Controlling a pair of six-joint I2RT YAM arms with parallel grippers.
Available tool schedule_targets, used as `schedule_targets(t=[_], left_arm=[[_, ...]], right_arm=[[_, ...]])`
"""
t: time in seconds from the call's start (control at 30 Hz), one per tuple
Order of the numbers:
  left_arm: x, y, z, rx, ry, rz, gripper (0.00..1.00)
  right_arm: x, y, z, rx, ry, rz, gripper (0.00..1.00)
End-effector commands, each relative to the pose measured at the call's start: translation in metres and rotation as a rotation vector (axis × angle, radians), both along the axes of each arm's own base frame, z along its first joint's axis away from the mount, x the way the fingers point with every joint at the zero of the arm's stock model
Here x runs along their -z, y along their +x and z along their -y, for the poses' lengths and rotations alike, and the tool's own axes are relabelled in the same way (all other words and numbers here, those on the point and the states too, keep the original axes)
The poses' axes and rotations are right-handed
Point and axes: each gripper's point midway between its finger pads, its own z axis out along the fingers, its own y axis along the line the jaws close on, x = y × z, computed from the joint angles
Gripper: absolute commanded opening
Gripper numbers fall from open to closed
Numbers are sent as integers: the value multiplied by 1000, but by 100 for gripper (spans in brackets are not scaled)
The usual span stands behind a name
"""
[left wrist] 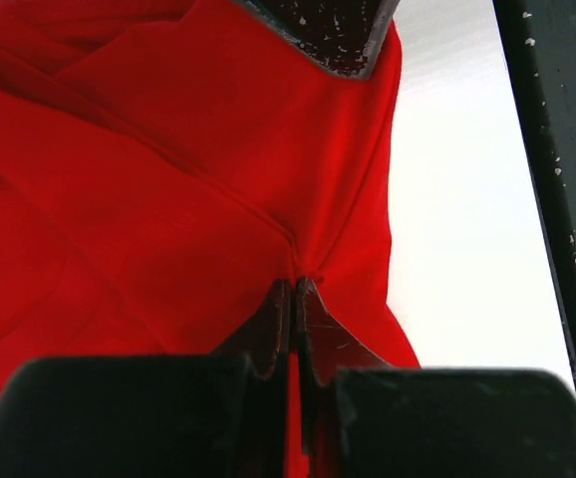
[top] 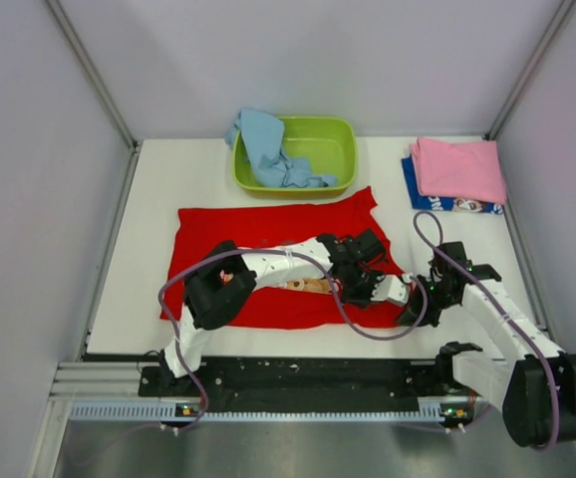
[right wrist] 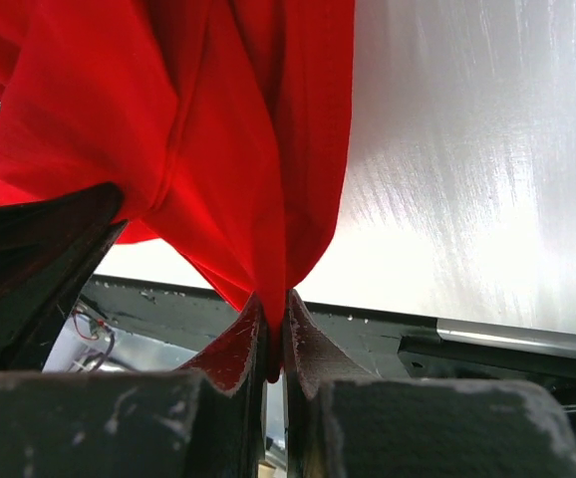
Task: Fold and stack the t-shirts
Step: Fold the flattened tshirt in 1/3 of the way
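Spread mid-frame in the top view, long axis left to right: red t-shirt (top: 258,224). Clamped on its cloth at lower right, side by side: left gripper (left wrist: 296,294) and right gripper (right wrist: 275,304); bulk of fabric to their left, so probably a leftward fold

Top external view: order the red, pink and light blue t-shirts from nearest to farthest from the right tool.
1. red t-shirt: pinched in the right tool, at the near edge.
2. pink t-shirt: folded, far right corner.
3. light blue t-shirt: draped in the green basin, far side, left of centre.
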Motion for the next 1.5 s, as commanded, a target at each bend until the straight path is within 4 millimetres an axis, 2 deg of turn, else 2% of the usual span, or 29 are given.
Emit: schedule_targets(t=[0.0, 0.07, 0.2, 0.3, 0.37, 0.53, 0.83, 0.93, 0.97, 1.0, 1.03, 1.07, 1.13, 1.2, 1.23, 1.27, 1.3, 1.37, 1.43, 1.47], left_arm=[[-46, 14, 5, -48, -52, 52, 0], [-58, 17, 0, -88, -48, 18, 0], [-81, 38, -15, -175, -120, -121, 0], [-85, 46, -22, -186, -136, -155, 1], [-78, 57, -23, -244, -132, -154, 0], [-52, 100, -36, -506, -103, -246, 0], [-18, 106, -48, -608, -53, -251, 1], [-9, 109, -50, -618, -26, -228, 12], [-7, 110, -51, -622, -17, -222, 19], [-6, 111, -51, -623, -11, -222, 31], [-10, 112, -52, -624, -13, -213, 41], [-13, 114, -52, -627, -14, -205, 51], [-31, 118, -51, -616, -42, -174, 60], [-51, 120, -51, -592, -72, -137, 67], [-62, 119, -55, -585, -76, -120, 68], [-71, 119, -58, -579, -82, -105, 74], [-77, 117, -64, -578, -77, -95, 75], [-87, 116, -82, -590, -58, -74, 75], [-91, 116, -110, -619, -26, -70, 73], [-86, 117, -133, -644, 4, -76, 71]], right_arm=[[-13, -1, 4, -8, -15, 21, 0], [-13, -7, 5, -9, -19, 3, 0], [-8, -20, 6, -17, -21, -37, 0], [-4, -23, 6, -20, -19, -60, 0], [-3, -24, 6, -17, -23, -60, 0], [-1, -27, 7, -14, -29, -67, 0], [-2, -25, 9, -6, -45, -64, 0], [-2, -25, 10, -1, -49, -64, 12], [-3, -25, 10, -4, -50, -67, 26], [-5, -24, 11, -2, -57, -64, 39], [-8, -21, 13, -3, -68, -53, 48], [-15, -14, 16, -6, -87, -28, 52], [-40, 11, 28, 2, -166, 79, 55], [-79, 48, 39, 9, -236, 247, 58], [-90, 62, 42, 5, -256, 301, 59], [-95, 76, 40, -18, -252, 339, 60], [-93, 85, 35, -56, -231, 354, 60], [-82, 99, 28, -122, -202, 351, 52], [-65, 108, 21, -170, -170, 355, 48], [-57, 111, 19, -183, -163, 353, 45]])
